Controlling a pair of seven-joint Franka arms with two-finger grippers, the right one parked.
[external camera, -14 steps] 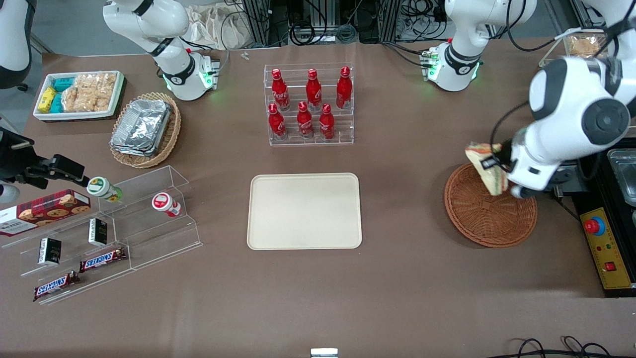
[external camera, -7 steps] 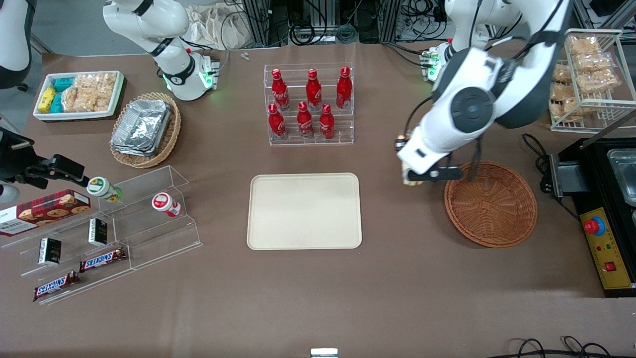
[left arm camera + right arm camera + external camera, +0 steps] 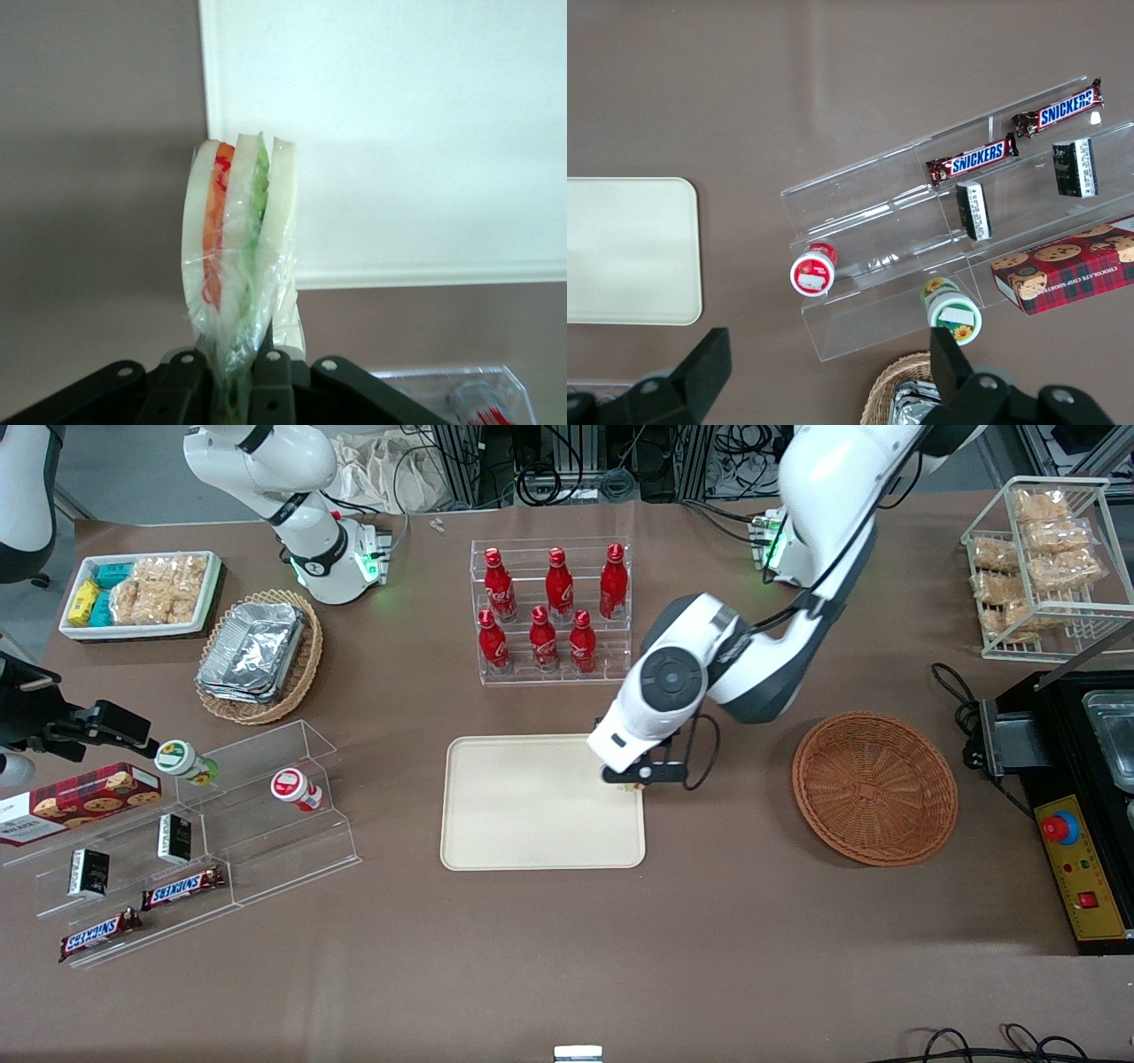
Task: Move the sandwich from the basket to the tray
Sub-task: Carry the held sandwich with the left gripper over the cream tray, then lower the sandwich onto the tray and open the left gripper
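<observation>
Tray (image 3: 532, 806) lay flat in the middle of my table, cream and bare. My gripper (image 3: 631, 779) hung over its corner nearest the basket, and the arm hid that corner in my front view. From the wrist I saw the sandwich (image 3: 237, 239) in clear wrap, pinched tight at its bottom end, its top over the tray's edge. Basket (image 3: 875, 788) sat toward the working arm's end with nothing in it.

I'm seeing six red soda bottles (image 3: 549, 611) standing in a clear rack. Two Snickers bars (image 3: 142, 908) are lying on an acrylic shelf (image 3: 204, 841) w/ a cookie box (image 3: 75, 802).
</observation>
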